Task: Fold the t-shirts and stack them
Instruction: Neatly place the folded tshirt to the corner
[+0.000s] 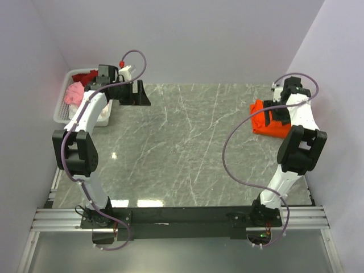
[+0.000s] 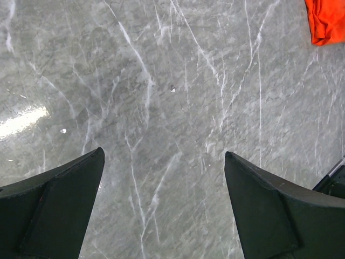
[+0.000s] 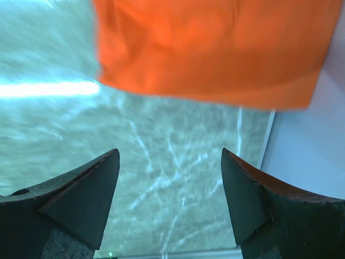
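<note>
Orange shirt [image 1: 267, 120]: folded at right of frame, likely starting the stack;
Right gripper [image 3: 170, 154]: fingers apart, empty, beside it;
Left gripper [image 2: 161, 156]: fingers apart, empty, near basket [image 1: 63, 105] upper left, likely for the next one

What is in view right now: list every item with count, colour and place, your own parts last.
orange t-shirt: one, bright orange, folded, far right of the table
pink shirt: one, pink, bunched in the basket
dark red shirt: one, dark red, at the basket's far end
basket: one, white slotted plastic, far left edge
table: one, grey marble, under both arms
left arm: one, white and black, reaching beside the basket, jaws open and empty
right arm: one, white and black, by the orange t-shirt, jaws open and empty
</note>
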Controlling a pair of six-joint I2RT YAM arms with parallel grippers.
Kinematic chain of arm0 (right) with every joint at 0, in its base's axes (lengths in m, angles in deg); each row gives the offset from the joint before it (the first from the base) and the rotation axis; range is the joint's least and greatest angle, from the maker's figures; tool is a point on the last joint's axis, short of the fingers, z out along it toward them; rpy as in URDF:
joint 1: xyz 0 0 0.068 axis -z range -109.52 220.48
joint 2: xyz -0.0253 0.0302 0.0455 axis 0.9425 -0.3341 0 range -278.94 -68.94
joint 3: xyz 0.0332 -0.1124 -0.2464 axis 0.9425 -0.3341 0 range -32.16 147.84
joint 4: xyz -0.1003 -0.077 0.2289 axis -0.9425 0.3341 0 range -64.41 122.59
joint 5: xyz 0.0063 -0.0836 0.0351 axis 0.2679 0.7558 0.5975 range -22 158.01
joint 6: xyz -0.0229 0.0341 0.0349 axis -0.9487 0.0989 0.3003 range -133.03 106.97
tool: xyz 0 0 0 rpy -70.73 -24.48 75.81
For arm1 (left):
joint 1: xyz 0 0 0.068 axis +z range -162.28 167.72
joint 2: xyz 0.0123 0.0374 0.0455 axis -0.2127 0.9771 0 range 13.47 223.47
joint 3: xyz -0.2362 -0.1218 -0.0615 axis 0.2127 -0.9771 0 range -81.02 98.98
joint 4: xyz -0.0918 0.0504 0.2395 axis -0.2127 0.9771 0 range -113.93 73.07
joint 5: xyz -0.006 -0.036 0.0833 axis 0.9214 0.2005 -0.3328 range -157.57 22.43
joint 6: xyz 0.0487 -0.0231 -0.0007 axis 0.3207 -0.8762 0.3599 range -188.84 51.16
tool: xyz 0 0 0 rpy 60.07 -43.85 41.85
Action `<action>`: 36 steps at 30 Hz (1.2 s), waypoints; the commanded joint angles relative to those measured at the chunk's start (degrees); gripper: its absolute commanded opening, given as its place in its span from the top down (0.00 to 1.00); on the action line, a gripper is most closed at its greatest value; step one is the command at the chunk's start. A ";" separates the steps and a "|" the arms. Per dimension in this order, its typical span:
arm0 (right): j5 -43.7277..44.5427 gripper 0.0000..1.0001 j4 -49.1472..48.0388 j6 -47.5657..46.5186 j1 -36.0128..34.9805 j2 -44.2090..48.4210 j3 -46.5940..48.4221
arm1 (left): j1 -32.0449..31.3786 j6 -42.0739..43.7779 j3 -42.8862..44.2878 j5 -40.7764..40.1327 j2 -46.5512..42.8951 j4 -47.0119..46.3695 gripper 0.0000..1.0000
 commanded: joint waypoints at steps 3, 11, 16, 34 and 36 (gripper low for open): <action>3.52 0.19 -2.75 -0.69 4.97 -1.79 -5.46 | 0.25 -0.48 2.39 2.10 0.61 -1.32 0.01; -2.72 0.25 -5.58 1.33 6.21 -9.96 10.52 | 0.17 0.92 3.18 1.93 1.40 0.69 0.01; -3.17 0.27 -8.29 2.39 5.94 -14.08 17.11 | 0.17 1.63 1.78 1.22 -0.18 0.09 0.01; -2.02 0.36 -0.83 -1.56 -0.29 -26.84 18.80 | 0.25 3.74 1.51 0.08 -0.71 1.67 0.00; -2.99 0.36 -0.29 -1.48 -1.88 -26.49 17.66 | 0.34 3.74 1.25 0.17 -0.79 1.40 0.01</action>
